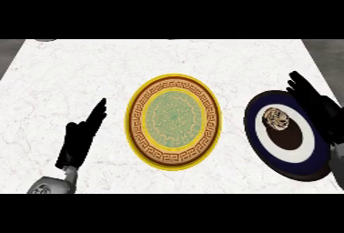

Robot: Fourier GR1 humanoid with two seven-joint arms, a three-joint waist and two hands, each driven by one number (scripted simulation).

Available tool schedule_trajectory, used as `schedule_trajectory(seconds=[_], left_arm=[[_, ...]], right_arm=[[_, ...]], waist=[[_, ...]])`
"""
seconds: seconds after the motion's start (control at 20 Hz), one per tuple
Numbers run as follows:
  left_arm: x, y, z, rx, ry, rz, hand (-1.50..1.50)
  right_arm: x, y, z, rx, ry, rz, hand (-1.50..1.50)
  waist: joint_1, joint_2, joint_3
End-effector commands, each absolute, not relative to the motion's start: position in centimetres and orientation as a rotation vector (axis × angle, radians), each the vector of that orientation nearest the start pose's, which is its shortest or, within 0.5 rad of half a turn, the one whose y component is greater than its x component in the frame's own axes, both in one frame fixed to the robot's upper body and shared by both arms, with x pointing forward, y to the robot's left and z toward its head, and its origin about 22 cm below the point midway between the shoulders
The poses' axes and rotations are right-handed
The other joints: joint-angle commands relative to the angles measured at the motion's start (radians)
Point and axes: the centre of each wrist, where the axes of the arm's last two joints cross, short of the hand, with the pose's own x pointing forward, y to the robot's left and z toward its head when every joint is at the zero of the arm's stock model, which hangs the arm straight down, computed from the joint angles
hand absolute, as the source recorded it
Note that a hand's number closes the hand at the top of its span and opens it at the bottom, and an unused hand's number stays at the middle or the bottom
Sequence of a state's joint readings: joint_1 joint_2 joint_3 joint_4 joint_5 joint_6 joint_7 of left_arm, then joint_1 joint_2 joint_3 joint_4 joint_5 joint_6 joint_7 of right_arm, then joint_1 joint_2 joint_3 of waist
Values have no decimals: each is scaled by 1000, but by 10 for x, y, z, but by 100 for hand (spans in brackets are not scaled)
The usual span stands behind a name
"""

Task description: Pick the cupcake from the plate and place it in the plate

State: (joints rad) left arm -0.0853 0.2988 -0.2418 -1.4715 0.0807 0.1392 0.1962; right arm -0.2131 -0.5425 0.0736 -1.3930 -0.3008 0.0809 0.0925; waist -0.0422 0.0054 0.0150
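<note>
A cupcake [276,119] with a pale swirled top sits on a dark blue plate [265,154] with a white ring and dark centre, at the right of the counter. My right hand [319,105] reaches along that plate's far right rim, fingers straight and open, just right of the cupcake without touching it. In the middle lies a yellow plate [143,136] with a brown key-pattern band and green centre, nothing on it. My left hand [82,136] rests open at the lower left, fingers pointing up, well away from both plates.
The counter [80,68] is white marble. A small grey object [46,40] peeks in at the far left corner. Dark floor shows beyond the counter's left and right edges.
</note>
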Motion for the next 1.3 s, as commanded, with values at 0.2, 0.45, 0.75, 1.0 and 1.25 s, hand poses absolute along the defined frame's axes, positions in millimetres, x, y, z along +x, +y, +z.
schedule_trajectory(seconds=[0.2, 0.45, 0.75, 1.0, 1.25], left_arm=[[294, 254, 90, 169, -1721, -305, 0], [296, 254, 104, 104, -1759, -281, 0], [297, 271, 90, 132, -1754, -254, 0], [289, 271, 103, 149, -1759, -236, 0], [297, 292, 98, 144, -1734, -217, 0]], right_arm=[[333, -241, 86, 67, -1794, 360, 150], [321, -274, 42, -675, -1509, 664, 150], [302, -201, -20, -515, -1770, 129, -150], [301, -215, -8, -562, -1897, 111, -150], [311, -242, 53, -748, -1783, 268, -150]], waist=[[103, -1, -13], [104, 2, -17], [56, 3, -12], [44, -7, -15], [33, -10, -17]])
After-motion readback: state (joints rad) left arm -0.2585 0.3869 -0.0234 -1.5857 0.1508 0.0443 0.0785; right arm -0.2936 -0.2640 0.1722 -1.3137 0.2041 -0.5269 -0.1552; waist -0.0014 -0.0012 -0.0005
